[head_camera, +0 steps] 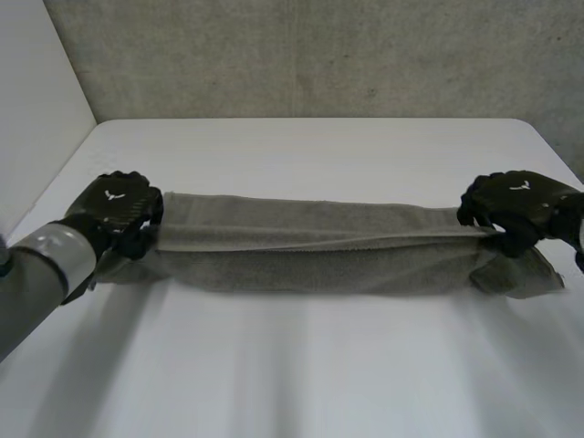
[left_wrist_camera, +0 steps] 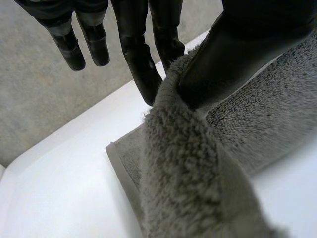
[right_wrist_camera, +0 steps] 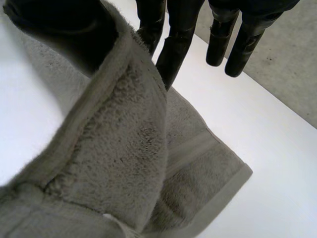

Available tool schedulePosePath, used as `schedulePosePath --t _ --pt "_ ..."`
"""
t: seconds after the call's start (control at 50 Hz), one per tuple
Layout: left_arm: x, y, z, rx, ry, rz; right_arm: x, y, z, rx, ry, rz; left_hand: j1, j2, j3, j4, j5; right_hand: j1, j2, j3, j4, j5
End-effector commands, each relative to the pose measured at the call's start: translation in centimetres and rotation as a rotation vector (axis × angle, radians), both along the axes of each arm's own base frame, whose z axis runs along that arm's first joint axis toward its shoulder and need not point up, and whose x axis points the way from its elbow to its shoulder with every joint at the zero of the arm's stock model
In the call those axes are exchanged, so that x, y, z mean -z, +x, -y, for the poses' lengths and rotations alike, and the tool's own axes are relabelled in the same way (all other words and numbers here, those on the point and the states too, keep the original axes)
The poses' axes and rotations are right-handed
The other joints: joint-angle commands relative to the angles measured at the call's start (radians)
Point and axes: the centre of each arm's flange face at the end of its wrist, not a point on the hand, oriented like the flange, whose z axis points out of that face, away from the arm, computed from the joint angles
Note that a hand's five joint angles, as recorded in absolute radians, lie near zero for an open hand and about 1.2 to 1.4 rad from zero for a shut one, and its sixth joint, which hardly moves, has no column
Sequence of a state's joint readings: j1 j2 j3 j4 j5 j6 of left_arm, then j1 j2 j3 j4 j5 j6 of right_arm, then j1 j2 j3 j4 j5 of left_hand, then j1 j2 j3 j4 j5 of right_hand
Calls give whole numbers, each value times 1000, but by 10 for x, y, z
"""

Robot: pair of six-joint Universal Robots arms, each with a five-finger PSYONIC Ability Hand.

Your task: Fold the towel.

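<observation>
A grey-brown towel (head_camera: 319, 246) stretches across the white table (head_camera: 301, 155), its upper layer pulled taut between both hands. My left hand (head_camera: 119, 210) is at the towel's left end; in the left wrist view the thumb (left_wrist_camera: 237, 59) pinches the towel's edge (left_wrist_camera: 183, 148) against the fingers (left_wrist_camera: 143, 64). My right hand (head_camera: 520, 208) is at the right end; there the thumb (right_wrist_camera: 59, 29) and fingers (right_wrist_camera: 173, 49) pinch the towel (right_wrist_camera: 124, 148) too. Below each grip the rest of the towel lies on the table.
A grey wall (head_camera: 319, 55) rises behind the table's far edge, and a white panel (head_camera: 36, 100) stands at the left. Bare table lies in front of and behind the towel.
</observation>
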State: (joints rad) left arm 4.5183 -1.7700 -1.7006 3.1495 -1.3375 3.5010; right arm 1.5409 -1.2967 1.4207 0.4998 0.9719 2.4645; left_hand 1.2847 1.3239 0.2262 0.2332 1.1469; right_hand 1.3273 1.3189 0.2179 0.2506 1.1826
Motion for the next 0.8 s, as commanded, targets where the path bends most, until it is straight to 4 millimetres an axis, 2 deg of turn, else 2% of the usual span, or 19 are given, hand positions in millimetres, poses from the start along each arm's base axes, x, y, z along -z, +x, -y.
schedulePosePath --t 0.02,0.04,0.08,0.1,0.14,0.24,0.36,0.46,0.64,0.7,0.72,0.74,0.76,0.78,0.8 --pt "18 -21 42 37 -12 42 16 14 30 -33 -2 -7 112 72 -52 -59 75 69 77 -43 -76 39" --pt "18 -21 42 38 -12 42 16 14 30 -33 -2 -7 112 72 -52 -59 75 69 77 -43 -76 39" --pt "27 -29 59 53 -17 45 25 20 43 -45 -5 -11 112 72 -52 -59 75 69 77 -43 -76 39" --pt "27 -29 59 53 -17 45 26 20 43 -45 -5 -11 112 72 -52 -59 75 69 77 -43 -76 39" --pt "35 -34 75 53 -25 45 31 24 49 -52 -9 -15 112 72 -52 -59 75 69 77 -43 -76 39" --pt "46 -43 93 67 -42 41 47 28 78 -34 -48 -35 112 72 -52 -59 75 69 77 -43 -76 39" --pt "56 -54 105 86 -65 36 56 35 97 -36 -107 -42 112 72 -52 -59 75 69 77 -43 -76 39" --pt "69 -59 119 94 -130 44 73 44 115 -35 -161 -51 112 72 -52 -59 75 69 77 -43 -76 39" --pt "87 -62 128 95 -191 42 92 48 124 -19 -177 -69 112 72 -52 -59 75 69 77 -43 -76 39" --pt "92 -63 130 96 -204 39 99 44 128 37 -177 -103 112 72 -52 -59 75 69 77 -43 -76 39" --pt "94 -63 131 96 -208 38 102 40 130 71 -173 -128 -97 -137 -52 -59 -134 69 77 -43 -76 39" --pt "94 -63 131 96 -209 38 102 40 130 71 -173 -128 -99 -139 -52 -59 -136 69 77 -43 -76 39" --pt "97 -63 131 96 -206 38 104 40 129 87 -168 -141 -460 -499 -52 -59 -497 69 77 -43 -76 39" --pt "98 -63 131 93 -206 40 105 40 128 101 -160 -149 -731 -770 -52 -59 -768 -145 -137 -43 -76 -175" --pt "98 -63 131 93 -206 40 105 40 128 101 -160 -149 -734 -773 -52 -59 -770 -147 -139 -43 -76 -177"
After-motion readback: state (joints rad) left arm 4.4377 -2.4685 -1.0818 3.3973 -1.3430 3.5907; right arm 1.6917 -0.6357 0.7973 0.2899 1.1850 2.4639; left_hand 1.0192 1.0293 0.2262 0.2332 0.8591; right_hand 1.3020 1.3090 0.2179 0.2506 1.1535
